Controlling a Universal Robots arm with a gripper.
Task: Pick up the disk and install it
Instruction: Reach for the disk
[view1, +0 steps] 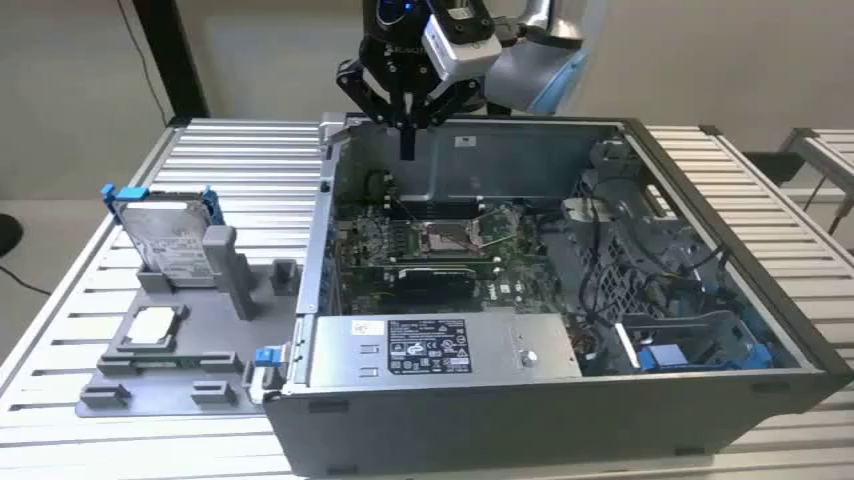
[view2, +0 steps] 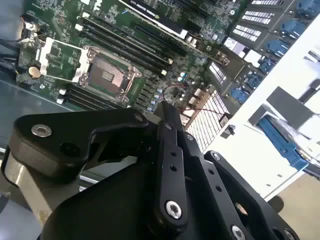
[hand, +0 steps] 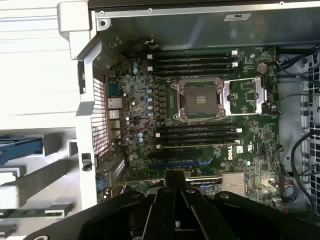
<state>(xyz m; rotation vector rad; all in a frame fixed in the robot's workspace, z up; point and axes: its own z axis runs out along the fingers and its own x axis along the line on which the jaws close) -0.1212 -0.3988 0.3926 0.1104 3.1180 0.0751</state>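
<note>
Right, the tool (view1: 407, 146) hung over the back of the open computer case (view1: 534, 425), above the motherboard (hand: 200, 125), fingers pressed together and carrying nothing. The disk (view1: 171, 238) sat well apart from it, outside the case, off to the exterior view's left. It stood on edge in the grey holder (view1: 150, 382) on the counter (view1: 240, 160), long axis roughly upright, blue frame on top. The case wall stood between tool and disk, so the pick-up looked not yet begun

Disk (view1: 171, 238) upright in grey stand (view1: 230, 268), tool (view1: 407, 148) above open computer case (view1: 561, 412)
</note>
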